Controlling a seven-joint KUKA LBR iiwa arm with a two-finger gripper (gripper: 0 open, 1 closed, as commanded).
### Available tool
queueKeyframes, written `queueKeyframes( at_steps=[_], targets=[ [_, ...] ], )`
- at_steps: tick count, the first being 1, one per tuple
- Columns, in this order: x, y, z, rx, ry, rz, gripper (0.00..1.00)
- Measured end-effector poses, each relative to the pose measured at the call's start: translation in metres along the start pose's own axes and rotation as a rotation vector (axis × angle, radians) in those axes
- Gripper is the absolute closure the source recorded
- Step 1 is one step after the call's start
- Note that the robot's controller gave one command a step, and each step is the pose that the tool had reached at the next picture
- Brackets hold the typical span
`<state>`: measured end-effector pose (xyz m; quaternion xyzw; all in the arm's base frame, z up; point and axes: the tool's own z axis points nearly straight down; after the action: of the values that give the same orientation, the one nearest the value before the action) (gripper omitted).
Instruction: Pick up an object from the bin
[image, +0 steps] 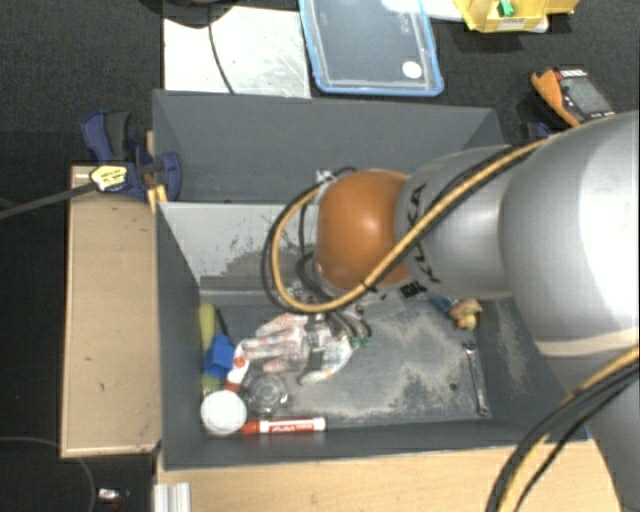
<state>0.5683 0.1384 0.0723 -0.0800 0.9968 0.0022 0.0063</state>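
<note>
My gripper (332, 338) reaches down below the arm's orange cover into the left middle of the bin. It is right against a crumpled clear packet with pinkish contents (280, 342), which lies just to its left. In front of the packet sits a small round clear-and-grey thing (266, 392). A white ball (223, 411) and a red marker (286, 426) lie along the bin's near wall. The cover does not hide where the gripper meets the packet.
A blue block (218, 355) and a yellow-green stick (207, 326) rest against the left wall. A small yellow toy (462, 316) lies at the right, with a thin metal rod (477, 375) near it. The arm spans the bin's right side.
</note>
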Motion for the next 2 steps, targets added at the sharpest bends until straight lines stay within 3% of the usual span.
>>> queueKeyframes(
  at_steps=[1,2],
  targets=[
    [-0.0005,-0.0028,-0.0002,-0.001,-0.003,-0.015,0.0],
    [-0.0014,0.0009,-0.0012,-0.002,-0.005,0.002,1.0]
  ],
)
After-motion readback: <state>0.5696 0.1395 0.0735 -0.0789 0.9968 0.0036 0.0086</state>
